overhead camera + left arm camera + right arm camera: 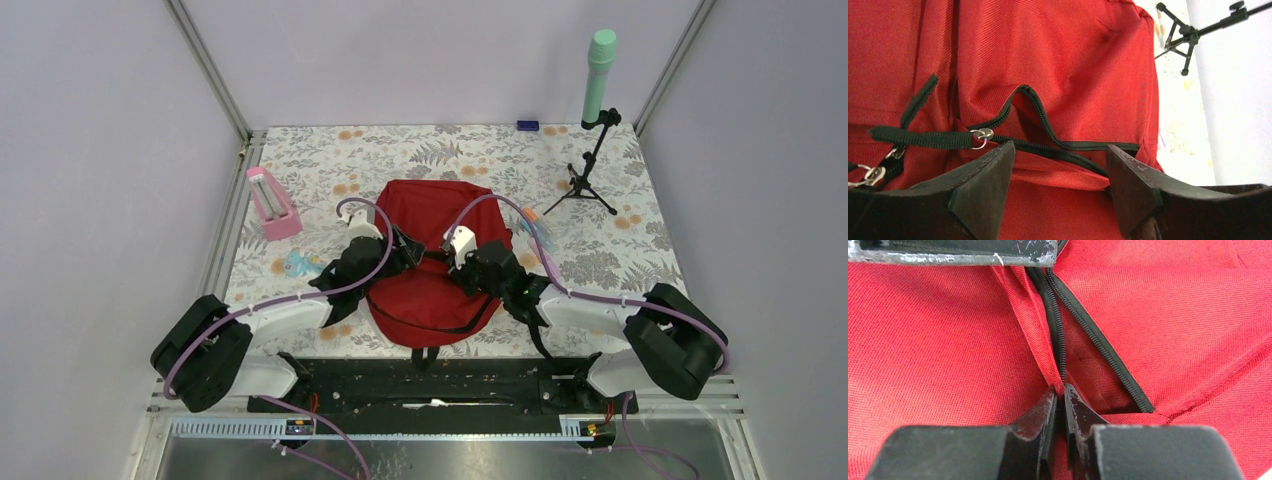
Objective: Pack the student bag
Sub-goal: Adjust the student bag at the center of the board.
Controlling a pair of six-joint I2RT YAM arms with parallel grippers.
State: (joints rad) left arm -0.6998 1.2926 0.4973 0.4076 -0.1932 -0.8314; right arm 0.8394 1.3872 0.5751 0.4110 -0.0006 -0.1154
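Student bag [430,300], red, lying flat at the middle of the table [620,260] in the top view, both arms reaching over it from the lower edge. Far left of that frame: pink case [272,203], well apart from the bag.

Left tool [1058,165]: fingers apart, nothing between them, poised just short of the partly open zip [1048,125]. Zip opening directly ahead of this tool, long axis running left to right across the left wrist frame, gaping in a hump at centre. Metal slider [982,135] at its left end, just above the left finger, beside the end of a black strap.

Right tool [1060,400]: fingers nearly together, clamped on a fold of the bag's red fabric beside the zip teeth, at lower centre of its frame.

Probably the left arm nearer for the slider, with the right pinning the cloth.

Far right of the top view: tripod [590,180] carrying a green cylinder. No brand, label or readable writing anywhere.
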